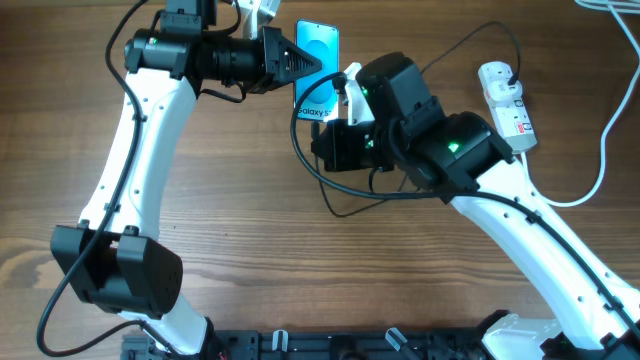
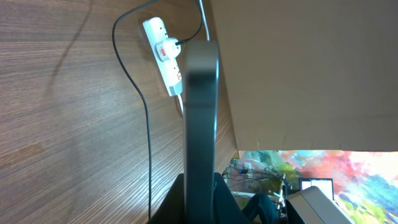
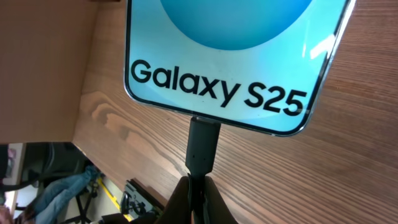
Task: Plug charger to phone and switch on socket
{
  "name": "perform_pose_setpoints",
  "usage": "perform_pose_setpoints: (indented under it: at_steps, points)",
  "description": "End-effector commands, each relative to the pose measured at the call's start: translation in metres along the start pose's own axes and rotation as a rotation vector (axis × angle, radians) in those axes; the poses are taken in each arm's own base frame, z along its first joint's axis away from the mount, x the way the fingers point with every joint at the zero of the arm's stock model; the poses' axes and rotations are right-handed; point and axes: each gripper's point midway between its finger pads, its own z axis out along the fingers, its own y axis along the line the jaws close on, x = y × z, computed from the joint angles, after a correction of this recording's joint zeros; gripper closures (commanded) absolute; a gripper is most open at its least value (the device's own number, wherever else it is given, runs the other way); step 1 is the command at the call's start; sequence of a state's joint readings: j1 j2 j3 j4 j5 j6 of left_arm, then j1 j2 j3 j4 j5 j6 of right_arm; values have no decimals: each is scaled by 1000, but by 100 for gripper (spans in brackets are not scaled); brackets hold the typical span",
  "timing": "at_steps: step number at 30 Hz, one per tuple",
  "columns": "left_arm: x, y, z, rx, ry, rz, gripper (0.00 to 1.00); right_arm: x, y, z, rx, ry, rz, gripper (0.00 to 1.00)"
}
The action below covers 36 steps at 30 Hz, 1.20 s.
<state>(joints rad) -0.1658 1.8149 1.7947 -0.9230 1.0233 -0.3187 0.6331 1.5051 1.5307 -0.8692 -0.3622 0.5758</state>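
The phone [image 1: 318,65] has a cyan screen reading "Galaxy S25" and is held off the table near the far edge. My left gripper [image 1: 300,62] is shut on it; in the left wrist view the phone [image 2: 200,118] shows edge-on between the fingers [image 2: 200,199]. My right gripper [image 1: 345,100] is shut on the charger's dark connector [image 3: 203,146], whose tip sits at the port in the phone's bottom edge [image 3: 217,56]. The fingers [image 3: 198,193] pinch the connector's rear. The black cable [image 1: 320,175] loops away to the white socket [image 1: 506,103], also seen in the left wrist view [image 2: 165,56].
The socket's thick white cord [image 1: 600,150] curves off the right side of the wooden table [image 1: 300,260]. A plug sits in the socket's far end [image 1: 497,73]. A cardboard wall [image 2: 298,74] stands beyond the table.
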Motion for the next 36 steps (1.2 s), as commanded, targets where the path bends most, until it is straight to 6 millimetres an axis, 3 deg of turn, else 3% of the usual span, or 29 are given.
perform_pose_setpoints:
  at_steps: [1, 4, 10, 13, 19, 22, 24, 27, 29, 34, 36]
  points:
    - [14, -21, 3, 99, 64, 7, 96, -40, -10, -17, 41, -155, 0, 95]
    - [14, -20, 2, 99, 63, 7, 96, -42, -9, -17, 38, -161, -2, 82]
    - [14, -20, 2, 98, 63, 7, 96, -41, -9, -17, 38, -160, -1, 80]
    - [13, -18, 3, 84, 57, 8, 96, -36, -8, -16, 29, -137, 3, 74]
    - [2, 10, 3, -79, -6, 5, 96, -24, -8, -17, 18, -84, 15, 65]
    - [-4, 37, -1, -231, -50, -10, 96, -19, -11, -23, 33, -72, -5, 46]
    - [-1, 49, -1, -285, -44, -37, 96, -18, -28, -29, 106, -82, 21, 37]
    - [5, 70, 5, -356, -14, -79, 96, -25, -75, -45, 289, -129, 100, 31]
    - [10, 87, 18, -395, 25, -103, 96, -28, -95, -54, 333, -134, 149, 26]
    - [28, 118, 69, -407, 145, -135, 96, -31, -137, -74, 434, -148, 233, 25]
    - [33, 131, 90, -409, 181, -137, 96, -28, -154, -80, 507, -153, 254, 18]
